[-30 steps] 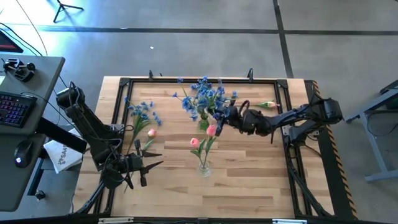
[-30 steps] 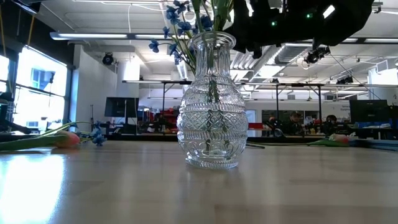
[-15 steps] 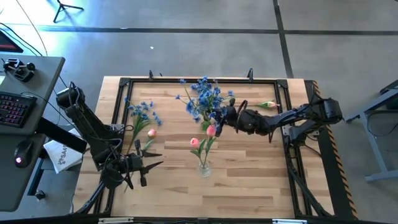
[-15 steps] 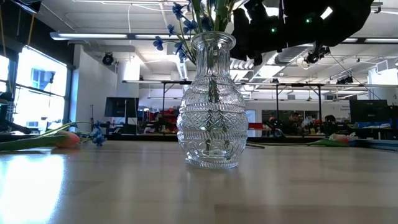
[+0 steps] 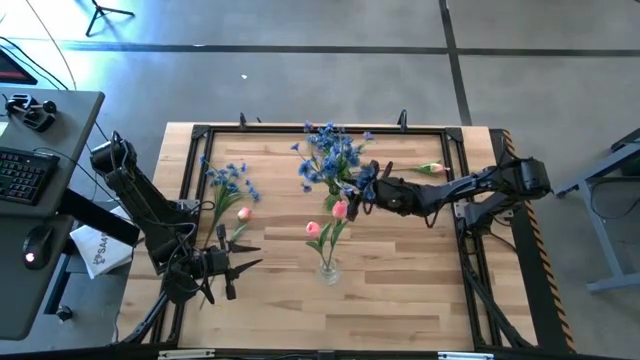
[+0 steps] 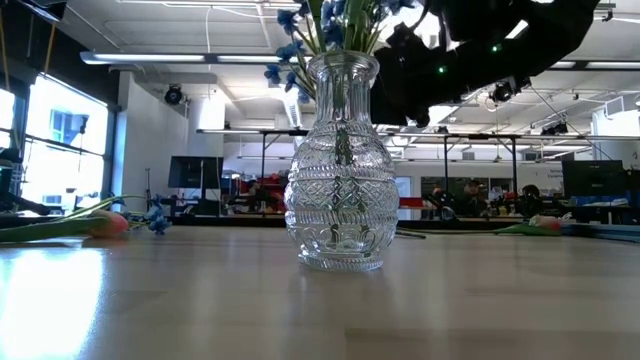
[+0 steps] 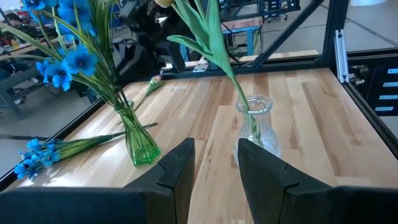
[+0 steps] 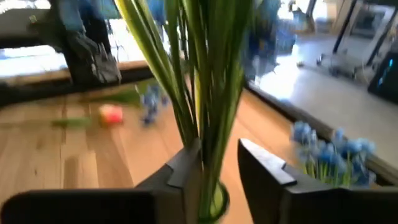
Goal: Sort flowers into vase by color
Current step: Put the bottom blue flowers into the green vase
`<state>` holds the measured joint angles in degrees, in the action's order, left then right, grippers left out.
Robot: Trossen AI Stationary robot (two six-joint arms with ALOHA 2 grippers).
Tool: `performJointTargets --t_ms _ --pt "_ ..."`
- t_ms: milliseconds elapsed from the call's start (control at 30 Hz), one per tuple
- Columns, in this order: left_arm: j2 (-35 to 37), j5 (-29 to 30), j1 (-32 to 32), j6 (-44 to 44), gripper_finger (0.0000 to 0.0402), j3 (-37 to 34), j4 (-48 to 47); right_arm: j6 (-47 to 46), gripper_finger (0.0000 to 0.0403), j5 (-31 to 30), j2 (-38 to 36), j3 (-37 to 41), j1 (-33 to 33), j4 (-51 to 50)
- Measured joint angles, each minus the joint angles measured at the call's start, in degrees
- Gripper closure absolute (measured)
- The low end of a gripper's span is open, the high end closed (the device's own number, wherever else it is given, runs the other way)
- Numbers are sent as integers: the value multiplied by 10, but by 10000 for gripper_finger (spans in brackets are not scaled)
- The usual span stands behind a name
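Clear cut-glass vase [image 5: 328, 268], lower centre of the high view: two pink tulips [image 5: 340, 209] are held in it. Left gripper [image 5: 240, 257], lower left: fingers parted, nothing held. Blue spray [image 5: 228, 179] and a pink tulip [image 5: 244, 213] are laid flat at left. Right gripper [image 5: 358, 186], centre: fingers opening around the green stems of a blue bunch [image 5: 330, 157] standing in a green vase [image 7: 140, 150]. One tulip [image 5: 430, 168] is laid at upper right. Printed lettering is seen on the white box at far left.
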<state>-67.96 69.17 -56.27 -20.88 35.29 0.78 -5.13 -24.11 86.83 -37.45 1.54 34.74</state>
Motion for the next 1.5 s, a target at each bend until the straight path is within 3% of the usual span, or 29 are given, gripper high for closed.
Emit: performJointTargets --t_ms 333,567,733,833,1067,1300,1500 --pt "0 0 0 0 289 0 0 -9 211 6 -8 -14 3 -40" --pt "0 0 0 0 289 0 -1 -21 206 33 -36 -90 3 -215" --pt "0 0 0 0 289 0 -1 -24 224 33 -41 -160 3 -348" --pt "0 0 0 0 289 0 -1 -21 239 34 -41 -190 3 -380" --pt "0 0 0 0 289 0 -1 -4 288 30 -41 -209 -5 -384" --pt "0 0 0 0 289 0 -1 -32 392 22 -41 -171 -4 -367" --pt "0 0 0 0 289 0 1 -56 377 16 -41 -139 -3 -336"
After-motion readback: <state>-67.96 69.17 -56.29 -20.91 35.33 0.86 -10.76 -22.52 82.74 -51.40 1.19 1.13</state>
